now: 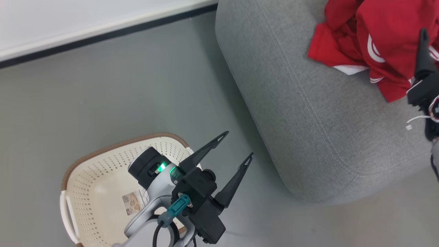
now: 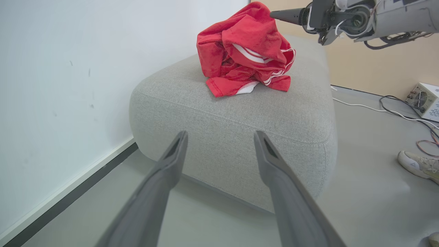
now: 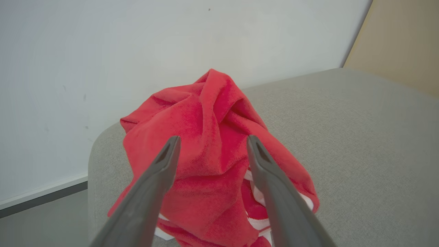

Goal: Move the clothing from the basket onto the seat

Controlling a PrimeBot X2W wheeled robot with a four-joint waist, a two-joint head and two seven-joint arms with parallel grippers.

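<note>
The clothing (image 1: 384, 31) lies as a crumpled red heap with white stripes on the far top of the grey seat (image 1: 308, 103). From the right wrist, my right gripper (image 3: 213, 138) is open, its fingers straddling the peak of the clothing (image 3: 205, 113) without pinching it. One right finger (image 1: 424, 51) stands over the heap at the head view's right edge. My left gripper (image 1: 238, 144) is open and holds nothing, its fingers reaching past the edge of the cream basket (image 1: 92, 178), which shows a bare bottom with a paper label. From the left wrist, the seat (image 2: 240, 116) and the clothing (image 2: 247, 51) lie ahead.
A white wall with dark skirting (image 1: 103, 31) runs behind the basket and seat. Grey floor separates the basket from the seat. A power unit (image 2: 425, 101), loose cables (image 2: 394, 109) and a person's shoe (image 2: 418, 164) sit on the floor beyond the seat.
</note>
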